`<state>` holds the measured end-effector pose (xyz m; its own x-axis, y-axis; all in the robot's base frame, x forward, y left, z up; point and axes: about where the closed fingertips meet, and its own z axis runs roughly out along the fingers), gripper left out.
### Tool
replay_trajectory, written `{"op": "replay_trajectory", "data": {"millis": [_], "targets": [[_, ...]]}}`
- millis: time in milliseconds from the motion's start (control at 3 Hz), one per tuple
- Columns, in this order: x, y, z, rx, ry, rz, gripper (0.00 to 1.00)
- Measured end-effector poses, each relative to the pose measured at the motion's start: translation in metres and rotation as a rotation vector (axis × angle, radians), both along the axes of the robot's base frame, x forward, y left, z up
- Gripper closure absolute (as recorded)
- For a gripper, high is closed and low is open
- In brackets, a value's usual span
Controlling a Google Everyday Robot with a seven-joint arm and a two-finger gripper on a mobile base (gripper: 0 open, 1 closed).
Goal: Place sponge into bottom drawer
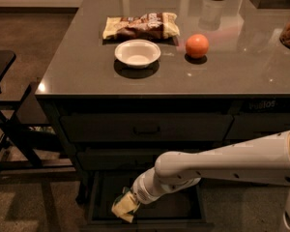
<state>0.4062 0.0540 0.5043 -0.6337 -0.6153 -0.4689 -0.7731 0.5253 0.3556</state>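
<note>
The sponge [123, 210] is a small pad, dark green. The gripper [128, 202] has it pinched at the end of the white arm, low inside the open bottom drawer [183, 209], near the left front corner. Up on the worktop [82, 74] sit a white bowl [137, 52], a crinkly snack bag [140, 25] and an orange [197, 46]. The bag's print is unreadable, as is the faint lettering on the cabinet front at right.
</note>
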Motion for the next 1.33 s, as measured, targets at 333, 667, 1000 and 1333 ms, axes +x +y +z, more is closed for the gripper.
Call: {"op": "replay_trajectory", "data": {"millis": [333,667,1000,1333], "targets": [[0.000,0.000,0.000,0.000,0.000,0.000,1.00],[0.007,-0.012,-0.030,-0.004,0.018,-0.072,1.00],[0.024,-0.032,-0.065,-0.033,0.023,-0.154,1.00],[0.040,-0.046,-0.096,-0.051,0.056,-0.214,1.00]]}}
